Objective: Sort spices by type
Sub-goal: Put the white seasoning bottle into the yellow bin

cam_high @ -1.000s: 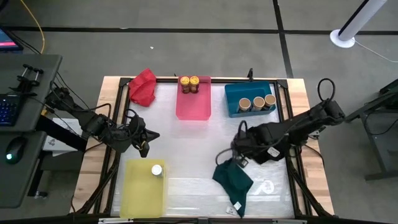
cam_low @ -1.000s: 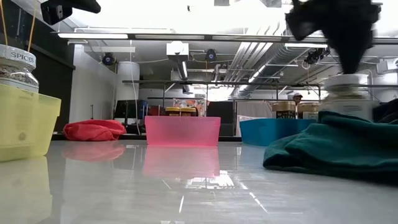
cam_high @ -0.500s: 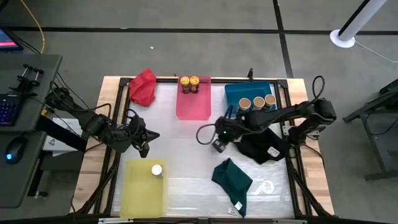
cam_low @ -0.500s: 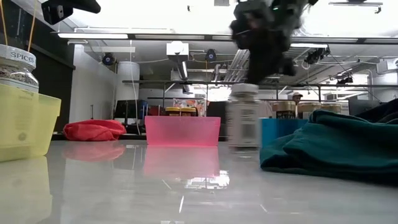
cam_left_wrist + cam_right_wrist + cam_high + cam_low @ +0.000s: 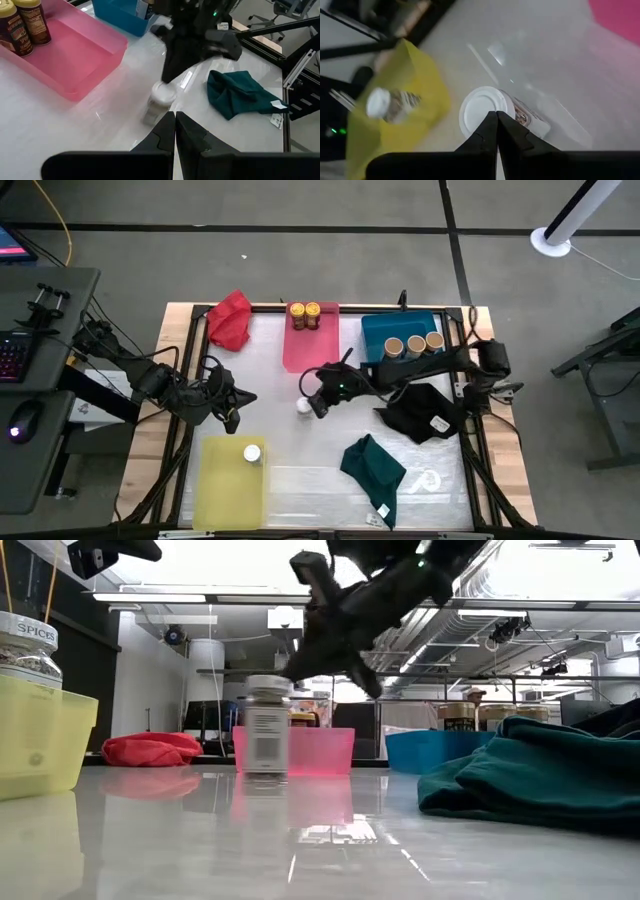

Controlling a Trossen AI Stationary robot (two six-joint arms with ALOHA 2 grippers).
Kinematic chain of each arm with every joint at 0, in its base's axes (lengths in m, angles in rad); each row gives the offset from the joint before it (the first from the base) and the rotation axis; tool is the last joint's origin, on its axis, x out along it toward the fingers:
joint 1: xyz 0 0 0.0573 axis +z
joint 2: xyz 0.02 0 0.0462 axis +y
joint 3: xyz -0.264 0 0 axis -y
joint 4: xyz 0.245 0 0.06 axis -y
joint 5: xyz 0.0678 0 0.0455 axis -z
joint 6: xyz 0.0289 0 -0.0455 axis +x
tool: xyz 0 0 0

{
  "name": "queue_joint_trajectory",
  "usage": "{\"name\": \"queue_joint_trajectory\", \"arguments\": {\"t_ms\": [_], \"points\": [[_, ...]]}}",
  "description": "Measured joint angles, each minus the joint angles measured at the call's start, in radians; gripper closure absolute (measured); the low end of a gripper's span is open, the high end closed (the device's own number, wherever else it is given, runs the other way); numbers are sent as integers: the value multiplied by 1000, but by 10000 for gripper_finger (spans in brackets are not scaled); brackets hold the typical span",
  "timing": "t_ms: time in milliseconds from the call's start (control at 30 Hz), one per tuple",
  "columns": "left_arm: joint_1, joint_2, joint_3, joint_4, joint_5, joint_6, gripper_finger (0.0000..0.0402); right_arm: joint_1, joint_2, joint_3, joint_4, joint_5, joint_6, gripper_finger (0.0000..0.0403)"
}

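Right gripper point(image 5: 318, 406), fingers pressed together, tips against white-lidded jar point(image 5: 304, 407) upright on table point(image 5: 300, 442). Left gripper point(image 5: 236, 412) closed, empty, above open table behind yellow tray point(image 5: 226, 485).

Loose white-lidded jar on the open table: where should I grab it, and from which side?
Judging by its pose, grip the white-lidded jar around its body just under the lid, coming straight down. It stands upright and alone, with the pink tray behind it and the right hand shut beside it.
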Motion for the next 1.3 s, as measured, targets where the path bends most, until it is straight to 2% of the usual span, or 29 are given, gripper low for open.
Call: {"name": "queue_joint_trajectory", "arguments": {"t_ms": [200, 367, 500, 633, 767, 933, 1100, 1200, 1300], "points": [[0, 0, 0, 2, 0, 15, 401, -11, 72, -3, 227, 1, 56, 403], [0, 0, 0, 2, 0, 16, 401, -11, 103, -5, 342, 7, 69, 403], [1, 0, 0, 2, -1, 16, 401, -10, 92, -6, 403, 5, 53, 403], [32, 0, 0, 8, 11, 17, 385, -16, 21, -6, 393, -2, -1, 403], [108, 9, 0, 118, 87, 116, 331, -22, -105, -5, 272, -3, -69, 403], [232, 72, 0, 321, 261, 311, 224, -16, -291, -3, 61, 42, -132, 403], [345, 178, 0, 319, 458, 394, 123, 35, -471, -3, -166, 157, -140, 403], [395, 234, 0, 301, 493, 433, 81, 77, -556, -2, -278, 245, -135, 403], [431, 282, 0, 315, 503, 474, 57, 120, -607, -2, -368, 340, -110, 403]]}}
